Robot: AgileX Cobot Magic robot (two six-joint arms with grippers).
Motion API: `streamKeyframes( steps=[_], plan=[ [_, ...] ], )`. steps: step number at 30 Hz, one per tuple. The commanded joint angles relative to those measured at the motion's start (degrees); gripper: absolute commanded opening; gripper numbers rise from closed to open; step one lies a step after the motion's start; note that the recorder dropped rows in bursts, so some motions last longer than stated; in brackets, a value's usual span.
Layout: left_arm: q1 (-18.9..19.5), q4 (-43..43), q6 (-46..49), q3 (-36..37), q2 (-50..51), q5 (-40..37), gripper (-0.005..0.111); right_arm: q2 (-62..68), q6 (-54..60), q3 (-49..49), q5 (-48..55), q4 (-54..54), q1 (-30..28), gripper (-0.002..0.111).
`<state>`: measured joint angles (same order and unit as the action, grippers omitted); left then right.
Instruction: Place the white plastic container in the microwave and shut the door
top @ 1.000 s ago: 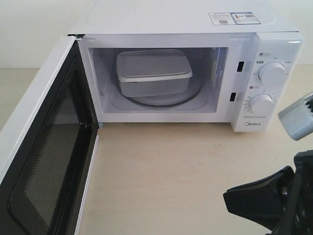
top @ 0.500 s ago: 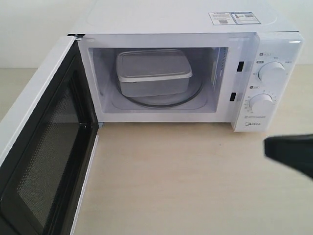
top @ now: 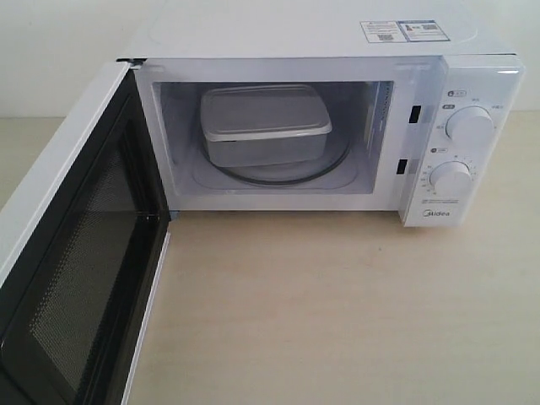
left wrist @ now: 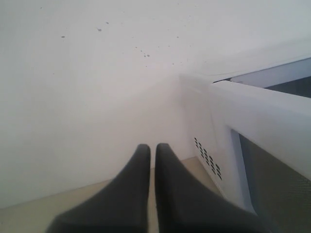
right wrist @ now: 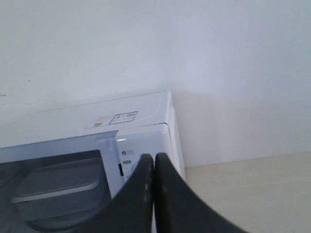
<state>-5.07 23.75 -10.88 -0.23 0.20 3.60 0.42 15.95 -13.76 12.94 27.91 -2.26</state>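
Note:
The white plastic container (top: 264,125) sits on the glass turntable inside the microwave (top: 472,93), towards the left of the cavity; the right wrist view shows it too (right wrist: 56,188). The door (top: 76,253) stands wide open at the left, its black mesh inner face turned to the room. Neither gripper shows in the exterior view. In the left wrist view my left gripper (left wrist: 152,148) is shut on nothing, beside the door's outer edge (left wrist: 257,126) and the microwave's vented side. My right gripper (right wrist: 154,158) is shut and empty, back from the microwave's control panel (right wrist: 141,145).
A pale wooden table (top: 337,312) stretches in front of the microwave. A white wall (left wrist: 87,87) stands close behind and to the left. Stickers (top: 403,31) lie on the microwave's top.
The right arm, seen at the lower right of the exterior view a second ago, has drawn back out of that view. The container has not moved, but the door has swung slightly wider open.

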Motion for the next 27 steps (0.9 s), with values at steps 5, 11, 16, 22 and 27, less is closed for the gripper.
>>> streamKeyframes(
  steps=[5,11,16,22,27],
  plan=[
    [-0.2,0.0,0.0,0.2,-0.2,0.9,0.004,-0.2,-2.5,7.1,-1.7,1.6,-1.1,0.0],
    [-0.2,0.0,0.0,0.2,-0.2,0.9,0.004,-0.4,-3.9,11.6,-2.5,5.5,-1.1,0.0],
    [-0.2,0.0,0.0,0.2,-0.2,0.7,0.004,-0.4,-13.0,13.8,-2.0,-6.7,-1.1,0.0],
    [-0.2,0.0,0.0,0.2,-0.2,0.7,0.004,-0.4,-33.1,13.8,-1.1,-31.4,-1.1,0.0],
    [-0.2,0.0,0.0,0.2,-0.2,0.7,0.004,-0.4,-31.0,13.8,-0.6,-32.2,-1.1,0.0]
  ],
)
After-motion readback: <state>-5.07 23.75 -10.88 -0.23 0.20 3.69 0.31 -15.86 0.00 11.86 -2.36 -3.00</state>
